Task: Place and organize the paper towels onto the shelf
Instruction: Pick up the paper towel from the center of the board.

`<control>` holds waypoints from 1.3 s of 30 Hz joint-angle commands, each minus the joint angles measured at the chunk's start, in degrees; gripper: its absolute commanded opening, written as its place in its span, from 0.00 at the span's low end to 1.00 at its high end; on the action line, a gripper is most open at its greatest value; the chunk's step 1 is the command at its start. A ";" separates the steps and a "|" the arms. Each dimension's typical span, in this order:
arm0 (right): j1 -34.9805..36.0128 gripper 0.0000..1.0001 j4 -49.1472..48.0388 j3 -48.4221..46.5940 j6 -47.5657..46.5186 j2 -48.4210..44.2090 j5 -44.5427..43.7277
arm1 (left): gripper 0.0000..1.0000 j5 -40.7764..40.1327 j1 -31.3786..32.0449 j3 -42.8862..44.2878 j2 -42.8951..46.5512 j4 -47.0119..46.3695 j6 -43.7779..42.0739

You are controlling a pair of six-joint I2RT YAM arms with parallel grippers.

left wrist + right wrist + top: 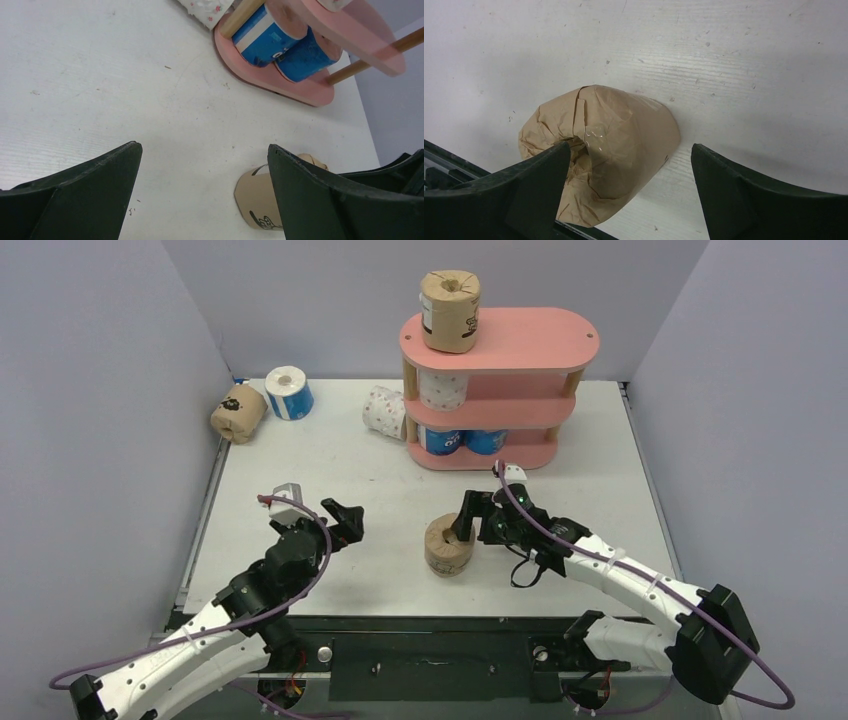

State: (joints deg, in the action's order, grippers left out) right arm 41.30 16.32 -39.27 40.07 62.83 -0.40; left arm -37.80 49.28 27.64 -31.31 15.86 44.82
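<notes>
Centre brown roll (449,545): upright on table (300,470), at 6 o'clock of shelf (530,340), well apart from it.
R gripper (472,523): at that roll's 3 o'clock. Jaws spread wide w/ roll btwn them (wrist view: roll sits close to one finger, clear gap at the other), not pinched.
L gripper (345,522): at roll's 9 o'clock, apart, over table. Jaws spread, nothing btwn.
Top board: top brown roll (450,310) upright at its 9 o'clock end.
Mid tier: shelved dotted roll (443,390), 9 o'clock end.
Bottom tier: shelved blue rolls (440,441), two side by side.
Loose dotted roll (383,412): on table, just beside shelf at its 9 o'clock.
Loose blue roll (289,392) + far brown roll (238,413): table's 10–11 o'clock corner, just beside each other.
</notes>
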 commanded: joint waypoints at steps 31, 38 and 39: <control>2.84 0.52 2.00 -4.17 -2.96 7.08 0.90 | 0.96 -1.45 -2.09 -4.22 -0.67 -6.21 2.87; 2.76 0.38 7.02 -8.47 -4.16 2.68 -3.61 | 0.96 -1.18 -2.47 -3.82 -0.55 -5.95 2.59; 2.52 0.38 8.53 -10.07 -4.32 2.01 -4.02 | 0.96 -1.15 -2.48 -3.60 -0.53 -5.87 2.49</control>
State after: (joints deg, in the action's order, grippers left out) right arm 43.66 21.98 -43.33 36.84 69.49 -0.27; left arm -39.51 47.24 23.44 -32.29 12.58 47.40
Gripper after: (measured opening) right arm 0.395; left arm 0.966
